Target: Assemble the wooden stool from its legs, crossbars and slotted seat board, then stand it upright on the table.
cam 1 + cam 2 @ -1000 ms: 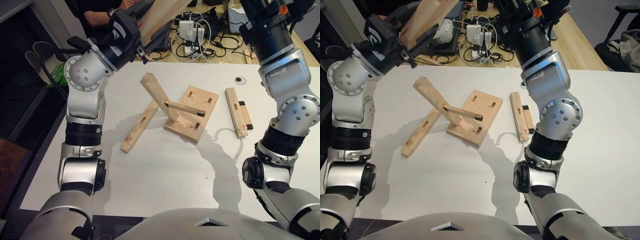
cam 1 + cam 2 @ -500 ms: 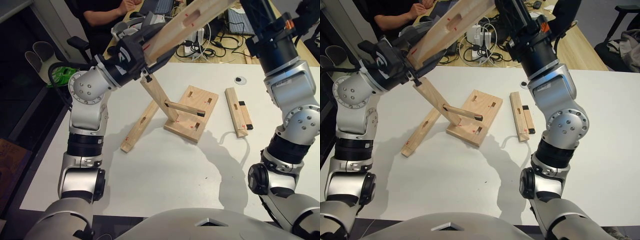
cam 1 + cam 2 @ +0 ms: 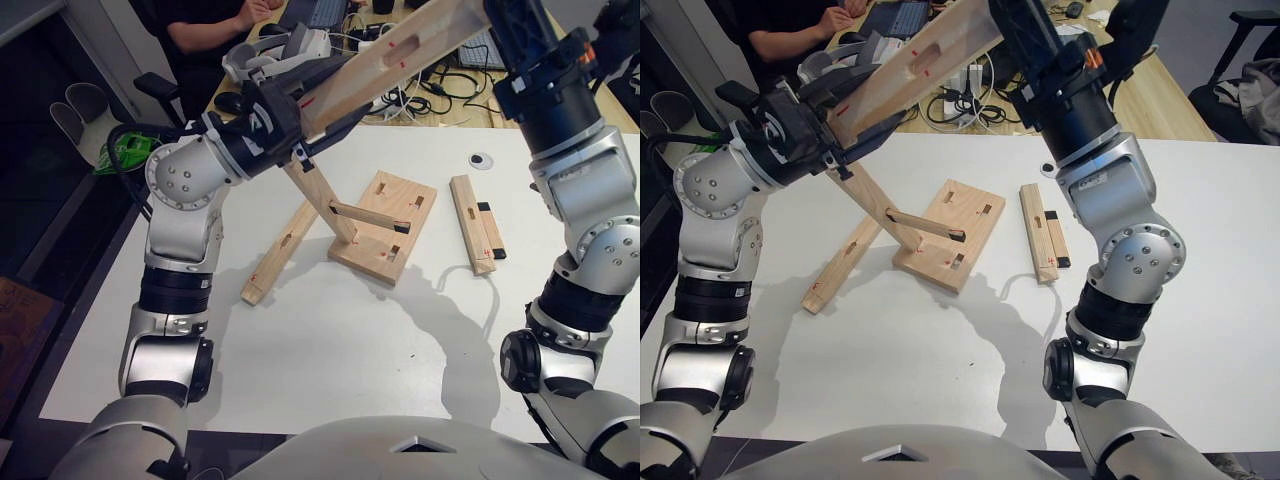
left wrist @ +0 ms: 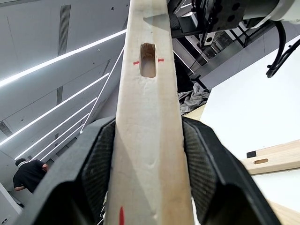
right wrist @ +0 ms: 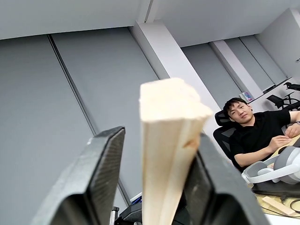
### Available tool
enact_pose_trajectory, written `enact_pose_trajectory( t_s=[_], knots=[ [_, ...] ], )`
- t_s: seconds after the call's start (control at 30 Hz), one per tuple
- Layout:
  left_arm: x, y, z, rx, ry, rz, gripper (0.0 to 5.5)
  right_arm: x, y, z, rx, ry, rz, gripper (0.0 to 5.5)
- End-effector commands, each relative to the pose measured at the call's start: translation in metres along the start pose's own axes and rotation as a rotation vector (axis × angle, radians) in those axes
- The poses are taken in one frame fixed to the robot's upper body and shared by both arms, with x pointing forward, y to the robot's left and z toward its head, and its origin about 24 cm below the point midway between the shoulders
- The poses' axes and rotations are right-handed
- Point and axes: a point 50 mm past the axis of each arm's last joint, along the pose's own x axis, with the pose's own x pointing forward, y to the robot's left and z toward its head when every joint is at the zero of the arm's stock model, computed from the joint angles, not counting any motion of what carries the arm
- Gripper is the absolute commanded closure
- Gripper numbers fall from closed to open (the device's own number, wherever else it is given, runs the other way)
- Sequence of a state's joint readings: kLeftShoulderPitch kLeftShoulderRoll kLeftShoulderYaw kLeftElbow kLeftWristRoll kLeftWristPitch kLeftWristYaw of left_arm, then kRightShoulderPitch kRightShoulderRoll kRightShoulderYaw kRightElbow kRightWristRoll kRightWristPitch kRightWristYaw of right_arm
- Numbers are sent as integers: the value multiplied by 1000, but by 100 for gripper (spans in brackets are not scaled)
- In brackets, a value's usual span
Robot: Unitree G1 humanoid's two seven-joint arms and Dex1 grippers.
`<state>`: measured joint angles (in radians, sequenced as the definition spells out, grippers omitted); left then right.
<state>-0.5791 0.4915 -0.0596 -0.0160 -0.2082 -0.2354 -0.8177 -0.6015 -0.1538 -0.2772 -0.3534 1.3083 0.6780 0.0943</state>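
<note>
Four pale wooden legs, one seat board.
One long slotted wooden leg (image 3: 430,35) is aloft, pinched in the left gripper's (image 4: 147,178) jaws. I cannot tell whether the right gripper's (image 5: 159,136) jaws grip it. One standing leg (image 3: 318,195) sits in the rectangular slotted wooden seat board (image 3: 365,255). Two lie on the white surface (image 3: 350,350): left leg (image 3: 280,250), right leg (image 3: 472,235).

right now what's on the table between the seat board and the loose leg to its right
Nothing: bare white table separates the slotted seat board from that loose leg, as seen in the left eye view.

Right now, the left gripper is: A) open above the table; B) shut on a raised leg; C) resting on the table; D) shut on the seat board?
B: the left gripper clamps the leg above the table.
</note>
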Motion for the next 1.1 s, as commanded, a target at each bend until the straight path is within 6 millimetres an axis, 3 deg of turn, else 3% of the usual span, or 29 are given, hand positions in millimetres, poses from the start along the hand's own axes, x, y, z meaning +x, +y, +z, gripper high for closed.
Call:
enact_pose_trajectory(
  t_s=[0.03,0.13,0.37,0.47,0.67,0.73,0.8,0.83,0.9,0.97,1.1],
  knots=[
    [5,0,5,15,-21,-17,344,-1,5,-1,15,9,14,411],
    [7,-3,10,7,-40,-19,344,-1,7,-3,12,10,13,446],
    [13,-2,14,0,-61,24,344,-1,0,-5,-14,-20,-53,446],
    [15,1,12,-7,-49,87,279,0,-7,-1,-18,-92,-109,448],
    [8,32,9,64,16,254,174,-2,-21,10,-59,-213,-245,448],
    [-7,67,3,81,87,434,171,-7,-30,15,-97,-234,-307,449],
    [-25,92,-12,15,165,596,171,-14,-40,17,-132,-235,-374,449],
    [-31,93,-28,-87,204,642,171,-19,-46,15,-143,-223,-411,449],
    [-36,77,-66,-384,261,676,171,-29,-62,0,-130,-175,-482,449],
    [-28,48,-98,-626,301,580,171,-42,-78,-18,-100,-123,-551,449],
    [-4,20,-125,-775,350,466,171,-51,-83,-30,-76,-85,-571,449]
  ],
)
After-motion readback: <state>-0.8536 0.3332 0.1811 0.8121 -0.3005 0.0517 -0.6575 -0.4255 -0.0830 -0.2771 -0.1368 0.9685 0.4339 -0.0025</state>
